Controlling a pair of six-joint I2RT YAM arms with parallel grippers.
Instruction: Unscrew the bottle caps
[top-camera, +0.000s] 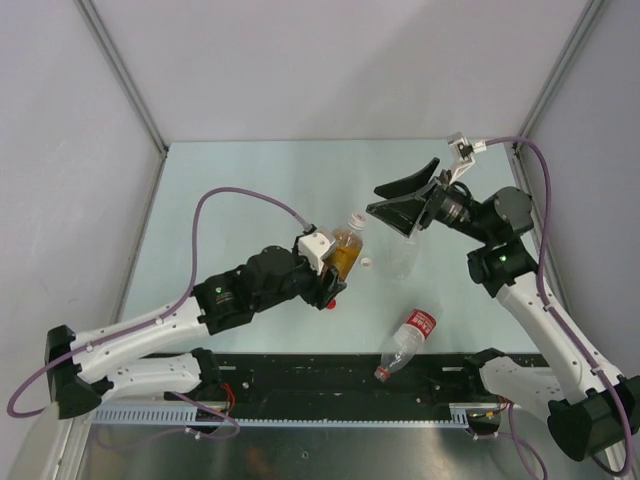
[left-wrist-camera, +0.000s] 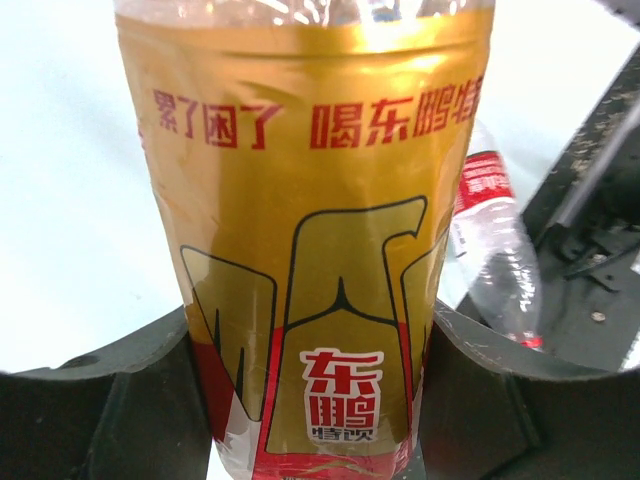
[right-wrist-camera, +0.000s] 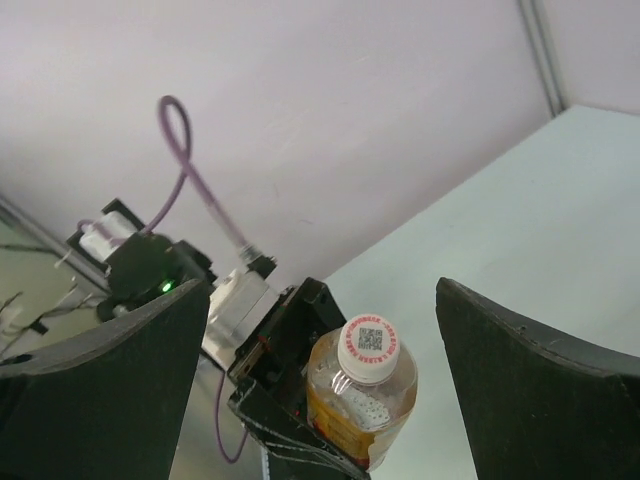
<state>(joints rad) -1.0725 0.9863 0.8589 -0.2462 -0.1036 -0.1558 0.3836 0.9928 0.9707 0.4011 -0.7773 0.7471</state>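
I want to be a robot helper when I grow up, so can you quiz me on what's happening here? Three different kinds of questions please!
1. Multiple choice: which arm's gripper holds the amber bottle? A) left B) right C) neither
2. True or false: the white cap is already off the amber bottle.
3. Fill in the missing word: the bottle with the red-white label is ______ on the table (standing or lying).

Key
1. A. The left gripper is shut on it, and the right gripper is open.
2. False. It sits on the neck.
3. lying
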